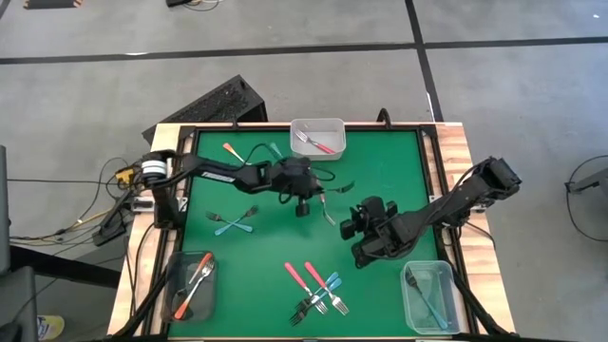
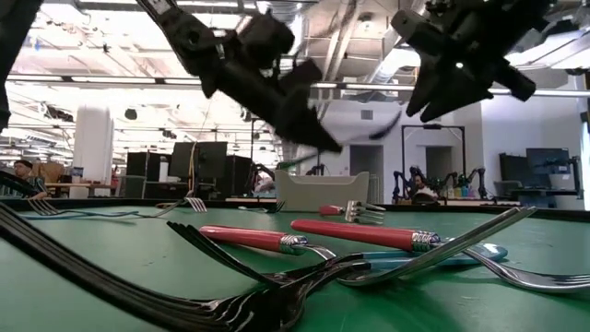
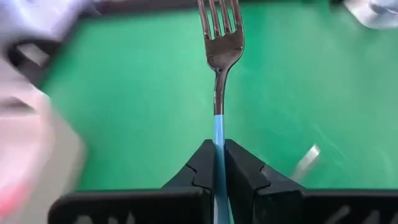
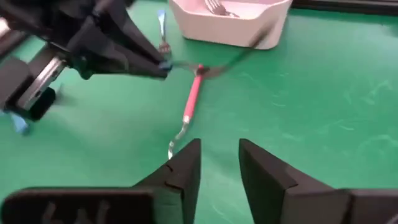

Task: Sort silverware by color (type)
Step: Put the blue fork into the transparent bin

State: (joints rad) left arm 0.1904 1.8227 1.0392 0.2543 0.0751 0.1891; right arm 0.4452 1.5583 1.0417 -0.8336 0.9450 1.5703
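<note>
Left end effector (image 3: 216,163): clamped on the slim blue handle of a blue fork (image 3: 221,62), held in the air above the middle of the green counter (image 1: 380,171); tines point forward, away from the fingers.
Right end effector (image 4: 219,163): fingers parted a narrow way, nothing between them, hovering over the mat just beside the left one.
Step in hand (my reading): carrying the blue fork toward the clear tub (image 1: 428,297) that already holds a blue one, which sits beyond the right end effector, at the counter's near right corner.
How I would do it well: the grip is far forward on the handle, close to the heavy metal head; I would move slowly and lower the tines into the tub before letting go.
Risk: the right arm lies in the path, so I would route around it or hand over.
Other forks: a pink fork (image 4: 191,102) lies on the mat ahead of the right end effector; a mixed cluster (image 1: 318,290) lies near the counter's front edge.
Materials: smooth glossy plastic handles, polished curved metal necks and tines, matte felt-like mat, translucent thin-walled tubs.
</note>
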